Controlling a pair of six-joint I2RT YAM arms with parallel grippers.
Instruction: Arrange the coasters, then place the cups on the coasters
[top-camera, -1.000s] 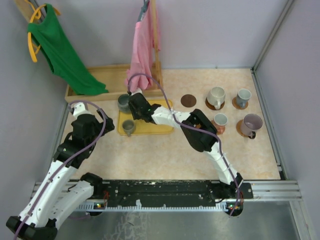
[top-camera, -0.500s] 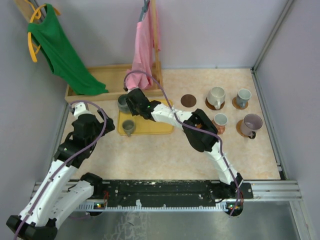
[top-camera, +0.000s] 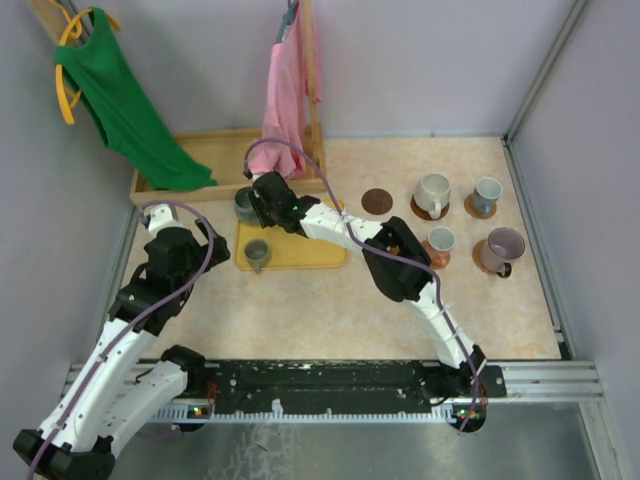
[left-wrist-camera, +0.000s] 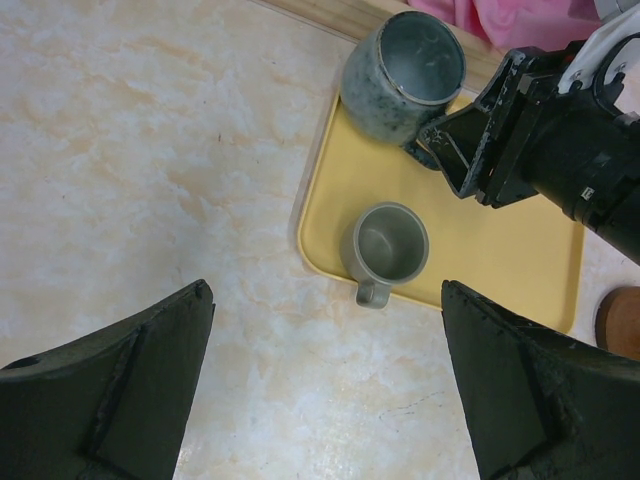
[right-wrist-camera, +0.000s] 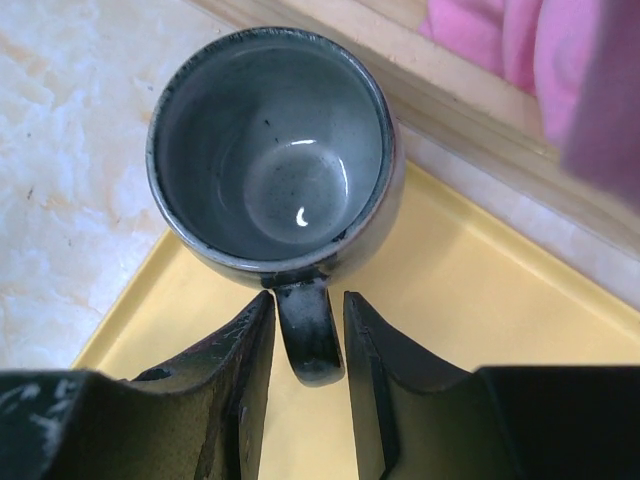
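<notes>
A dark grey-green cup (right-wrist-camera: 270, 150) stands at the far left corner of the yellow tray (right-wrist-camera: 480, 330). My right gripper (right-wrist-camera: 308, 305) is only partly open, its jaws straddling the cup's handle (right-wrist-camera: 310, 340) with a thin gap on the right side. From above, the cup (top-camera: 245, 205) is just left of that gripper (top-camera: 260, 198). A smaller grey-green cup (left-wrist-camera: 388, 243) sits at the tray's near left. My left gripper (left-wrist-camera: 327, 290) hangs open over bare table to the left of the tray (left-wrist-camera: 480, 250). One dark brown coaster (top-camera: 377, 201) lies bare. Several cups, cream (top-camera: 433, 193), blue-grey (top-camera: 487, 193) and mauve (top-camera: 503, 246), stand on coasters.
A wooden box (top-camera: 215, 150) runs behind the tray, with a pink cloth (top-camera: 285, 90) hanging over its right end and a green cloth (top-camera: 120, 100) at the left. Grey walls close in the table on three sides.
My right gripper has slid up and left over the tray until its jaws came round the dark cup's handle. The left arm has not moved.
</notes>
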